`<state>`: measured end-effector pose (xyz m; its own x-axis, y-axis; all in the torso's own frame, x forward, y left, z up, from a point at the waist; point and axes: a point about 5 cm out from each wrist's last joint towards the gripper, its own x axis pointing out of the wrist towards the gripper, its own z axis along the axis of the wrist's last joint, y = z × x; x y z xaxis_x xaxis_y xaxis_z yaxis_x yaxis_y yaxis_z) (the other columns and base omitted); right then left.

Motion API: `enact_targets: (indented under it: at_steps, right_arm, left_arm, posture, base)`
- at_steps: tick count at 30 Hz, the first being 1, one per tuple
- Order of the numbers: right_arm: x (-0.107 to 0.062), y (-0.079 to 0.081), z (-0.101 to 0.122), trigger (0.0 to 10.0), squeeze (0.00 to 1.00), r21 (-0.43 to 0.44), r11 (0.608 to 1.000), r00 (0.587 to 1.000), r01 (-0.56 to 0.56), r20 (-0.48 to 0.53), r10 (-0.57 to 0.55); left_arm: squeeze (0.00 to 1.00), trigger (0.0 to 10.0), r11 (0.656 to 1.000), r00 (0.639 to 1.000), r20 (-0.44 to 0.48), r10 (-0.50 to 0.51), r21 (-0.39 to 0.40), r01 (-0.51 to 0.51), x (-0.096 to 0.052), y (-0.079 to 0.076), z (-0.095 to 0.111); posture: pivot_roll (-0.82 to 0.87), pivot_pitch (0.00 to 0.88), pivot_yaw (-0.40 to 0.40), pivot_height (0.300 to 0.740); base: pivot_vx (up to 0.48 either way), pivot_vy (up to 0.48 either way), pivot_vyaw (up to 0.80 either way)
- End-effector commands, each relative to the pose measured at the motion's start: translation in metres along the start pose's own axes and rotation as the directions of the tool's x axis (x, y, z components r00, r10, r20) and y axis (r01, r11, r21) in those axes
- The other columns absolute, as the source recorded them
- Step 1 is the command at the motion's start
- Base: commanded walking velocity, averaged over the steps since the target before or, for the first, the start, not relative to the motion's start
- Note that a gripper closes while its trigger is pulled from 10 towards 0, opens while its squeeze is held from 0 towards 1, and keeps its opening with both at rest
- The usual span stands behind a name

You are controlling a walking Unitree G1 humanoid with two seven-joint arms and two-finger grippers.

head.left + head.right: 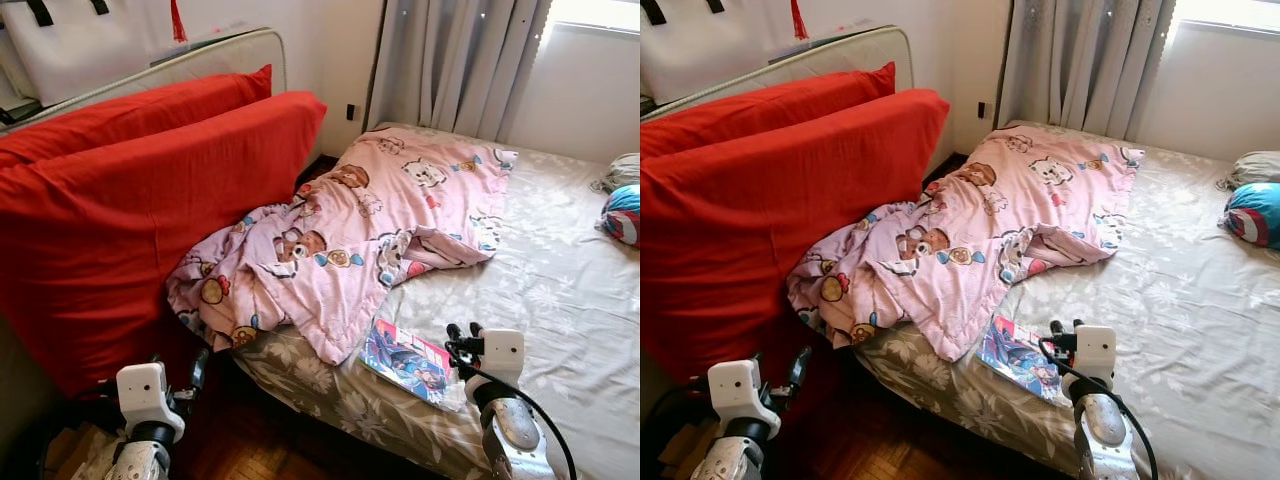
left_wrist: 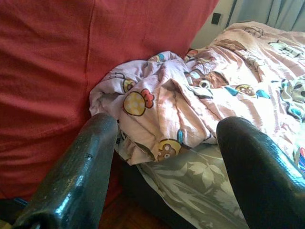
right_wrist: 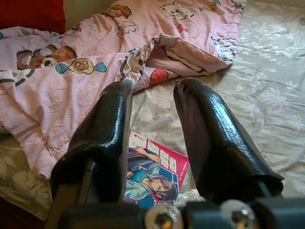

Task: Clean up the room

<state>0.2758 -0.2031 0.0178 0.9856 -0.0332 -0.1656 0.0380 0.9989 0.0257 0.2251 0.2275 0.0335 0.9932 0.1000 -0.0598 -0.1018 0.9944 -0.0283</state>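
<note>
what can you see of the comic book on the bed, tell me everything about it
The comic book lies flat and closed on the grey floral bedsheet, near the bed's front edge. Its glossy cover shows a cartoon figure with dark hair in blues, with a pink-red band and white lettering along one side. It lies just beside the pink cartoon-print blanket. The right pincer hovers open above it, not touching.

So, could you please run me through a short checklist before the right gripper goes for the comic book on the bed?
1. Right gripper open, nothing between its fingers: ok.
2. Right gripper above the comic book, not touching: ok.
3. Comic book lying flat near the bed edge: ok.
4. Pink blanket off the book: ok, it lies just beside it.
5. Left gripper open, apart from the book: ok.
</note>
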Motion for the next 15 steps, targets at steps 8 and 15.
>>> enact_targets:
  at_steps: [8, 15]
  right_arm:
    - [0.0044, -0.0013, 0.0058, 10.0, 0.00, -0.015, 1.000, 1.000, -0.006, -0.003, 0.006]
    - [0.0031, -0.0025, 0.0060, 10.0, 0.00, -0.016, 1.000, 1.000, -0.004, 0.006, 0.004]
  left_arm:
    - [0.00, 10.0, 1.000, 1.000, -0.003, -0.012, 0.002, 0.012, 0.0001, -0.0035, 0.0009]
    - [0.00, 10.0, 1.000, 1.000, -0.001, -0.006, 0.003, 0.006, -0.0001, -0.0032, 0.0016]
  posture:
    - [0.02, 0.000, -0.028, 0.666]
    - [0.02, 0.000, -0.035, 0.661]
  base:
    - [0.000, 0.000, 0.00]
    - [0.000, 0.000, 0.00]
